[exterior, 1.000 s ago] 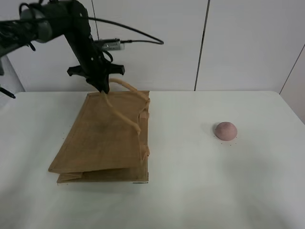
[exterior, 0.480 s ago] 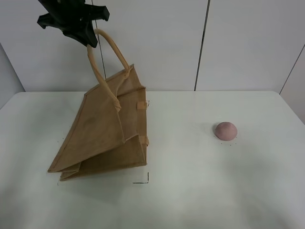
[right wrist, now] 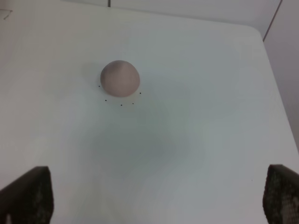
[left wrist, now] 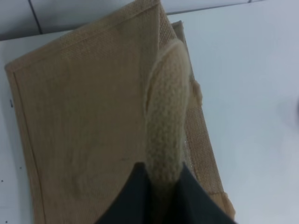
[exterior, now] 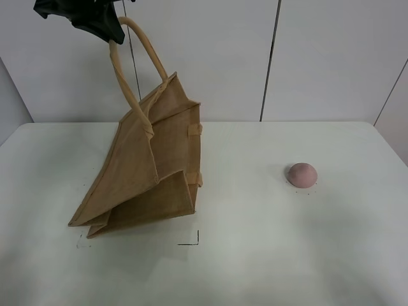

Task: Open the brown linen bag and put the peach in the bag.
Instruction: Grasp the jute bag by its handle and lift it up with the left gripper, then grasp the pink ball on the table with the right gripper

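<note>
The brown linen bag [exterior: 146, 166] is pulled up by one handle [exterior: 137, 57] and leans tilted, its bottom edge resting on the table's left half. My left gripper [exterior: 109, 35] is high at the top left, shut on that handle. The left wrist view shows the dark fingers [left wrist: 135, 196] clamped on the tan handle [left wrist: 166, 116], with the bag's side [left wrist: 84, 121] below. The peach [exterior: 301, 174] lies on the table to the right, well apart from the bag. In the right wrist view the peach [right wrist: 120, 78] lies ahead of my right gripper [right wrist: 154, 191], which is open and empty above the table.
The white table [exterior: 268, 255] spreads between the bag and the peach. Small black corner marks [exterior: 191, 241] sit on the table near the bag's front corner. A white panelled wall stands behind. My right arm is out of the high view.
My left gripper has risen up and left with the handle. The bag has gone from lying flat to being pulled up and tilted. The peach has not moved.
</note>
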Action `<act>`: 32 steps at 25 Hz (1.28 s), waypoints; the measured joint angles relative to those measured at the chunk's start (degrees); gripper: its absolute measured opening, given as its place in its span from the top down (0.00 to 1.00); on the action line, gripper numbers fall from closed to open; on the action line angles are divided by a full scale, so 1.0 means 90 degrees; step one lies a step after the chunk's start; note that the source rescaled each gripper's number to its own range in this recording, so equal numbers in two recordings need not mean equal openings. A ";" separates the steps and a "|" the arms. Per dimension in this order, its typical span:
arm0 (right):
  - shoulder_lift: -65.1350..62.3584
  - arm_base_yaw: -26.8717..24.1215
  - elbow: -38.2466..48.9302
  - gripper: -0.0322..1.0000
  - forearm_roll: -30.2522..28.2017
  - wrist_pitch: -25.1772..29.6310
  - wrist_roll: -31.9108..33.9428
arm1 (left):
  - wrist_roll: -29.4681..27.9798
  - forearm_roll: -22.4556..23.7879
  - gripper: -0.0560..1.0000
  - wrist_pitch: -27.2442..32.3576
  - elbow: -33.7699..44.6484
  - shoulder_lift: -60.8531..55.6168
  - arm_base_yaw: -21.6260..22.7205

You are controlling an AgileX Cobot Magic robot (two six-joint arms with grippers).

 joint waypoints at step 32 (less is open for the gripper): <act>1.1485 0.0000 -0.5523 0.00 0.0478 -0.0773 -0.0026 | 0.0019 -0.0215 0.95 0.0000 0.0000 0.0000 0.0000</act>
